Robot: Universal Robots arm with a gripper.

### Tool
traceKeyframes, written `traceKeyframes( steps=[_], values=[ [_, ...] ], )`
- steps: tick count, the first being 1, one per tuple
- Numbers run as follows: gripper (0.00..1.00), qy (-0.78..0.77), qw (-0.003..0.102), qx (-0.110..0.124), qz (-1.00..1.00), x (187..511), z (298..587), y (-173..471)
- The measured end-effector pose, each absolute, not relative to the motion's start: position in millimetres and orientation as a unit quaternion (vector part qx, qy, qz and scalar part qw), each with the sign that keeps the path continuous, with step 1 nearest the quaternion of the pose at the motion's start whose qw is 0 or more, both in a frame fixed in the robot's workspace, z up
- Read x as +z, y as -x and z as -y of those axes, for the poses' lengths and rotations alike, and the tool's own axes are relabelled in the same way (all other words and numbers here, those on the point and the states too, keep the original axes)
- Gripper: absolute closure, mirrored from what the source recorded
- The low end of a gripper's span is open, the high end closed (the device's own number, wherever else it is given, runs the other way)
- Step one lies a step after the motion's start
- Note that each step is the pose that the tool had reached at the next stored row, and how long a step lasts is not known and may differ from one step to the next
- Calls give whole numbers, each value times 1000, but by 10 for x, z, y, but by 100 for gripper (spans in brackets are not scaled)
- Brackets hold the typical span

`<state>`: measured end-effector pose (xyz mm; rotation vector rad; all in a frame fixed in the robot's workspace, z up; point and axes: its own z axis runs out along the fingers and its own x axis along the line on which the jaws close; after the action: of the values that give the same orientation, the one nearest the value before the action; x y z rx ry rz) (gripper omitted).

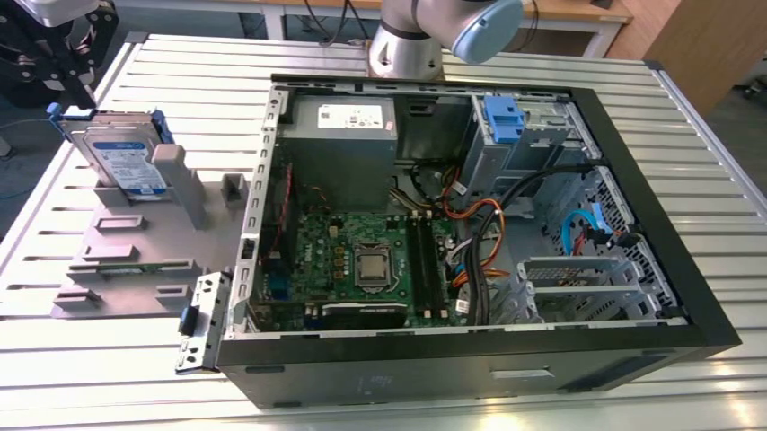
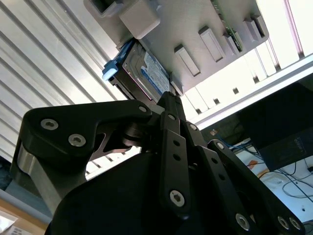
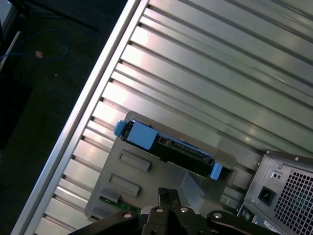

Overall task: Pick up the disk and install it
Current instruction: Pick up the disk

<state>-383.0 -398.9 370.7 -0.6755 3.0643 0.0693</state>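
The gripper (image 3: 165, 192), jaws pressed together, is hovering near the disk (image 3: 166, 148) — pickup not begun; grasping calls for spreading them.

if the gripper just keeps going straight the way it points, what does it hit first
Most likely the disk, standing in its grey holder: in both wrist views the gripper points at it. How much gap remains is hard to judge.

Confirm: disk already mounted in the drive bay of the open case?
Not mounted: the disk stands in the grey holder outside the open case, on the exterior view's left, as the exterior view shows.
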Motion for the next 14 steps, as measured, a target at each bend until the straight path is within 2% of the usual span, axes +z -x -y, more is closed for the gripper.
traceKeyframes(
  steps=[14],
  values=[
    [89, 219, 1, 22, -975, 3707, 3989, 3830]
  ],
)
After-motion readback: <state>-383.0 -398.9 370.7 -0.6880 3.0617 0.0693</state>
